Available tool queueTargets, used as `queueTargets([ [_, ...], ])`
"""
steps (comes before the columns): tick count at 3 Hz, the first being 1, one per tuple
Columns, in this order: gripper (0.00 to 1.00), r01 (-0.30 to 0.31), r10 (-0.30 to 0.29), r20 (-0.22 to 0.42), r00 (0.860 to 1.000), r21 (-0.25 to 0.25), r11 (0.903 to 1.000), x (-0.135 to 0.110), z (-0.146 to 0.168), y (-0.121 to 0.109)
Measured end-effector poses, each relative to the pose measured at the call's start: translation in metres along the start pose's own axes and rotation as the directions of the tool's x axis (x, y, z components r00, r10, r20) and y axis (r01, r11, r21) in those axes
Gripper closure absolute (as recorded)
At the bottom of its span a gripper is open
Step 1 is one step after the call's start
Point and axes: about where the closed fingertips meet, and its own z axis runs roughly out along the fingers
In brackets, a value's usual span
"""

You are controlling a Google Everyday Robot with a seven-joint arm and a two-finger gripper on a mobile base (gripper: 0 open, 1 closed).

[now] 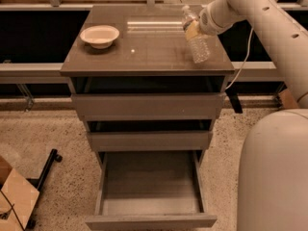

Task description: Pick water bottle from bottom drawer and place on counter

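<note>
Camera view, hand (192,30) releasing tilted water bottle (198,48) at counter (154,54), bowl (99,35) apart

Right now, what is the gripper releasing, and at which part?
Above the glossy grey-brown counter, the gripper is releasing the small clear plastic water bottle at its upper body.

High front view, tilted down; jaws releasing water bottle (198,49), right.
</note>
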Motion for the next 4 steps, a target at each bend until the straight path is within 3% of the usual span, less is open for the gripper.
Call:
queueTargets([
  [1,0.31,-0.001,0.001,-0.003,1.0,-0.006,1.0,0.001,0.002,0.002],
  [2,0.07,-0.007,0.006,-0.031,1.0,-0.055,0.9984,0.012,0.017,0.016],
  [3,0.0,-0.034,0.03,-0.038,0.999,-0.101,0.9943,0.023,0.024,0.027],
  [4,0.0,-0.034,0.03,-0.038,0.999,-0.101,0.9943,0.023,0.024,0.027],
])
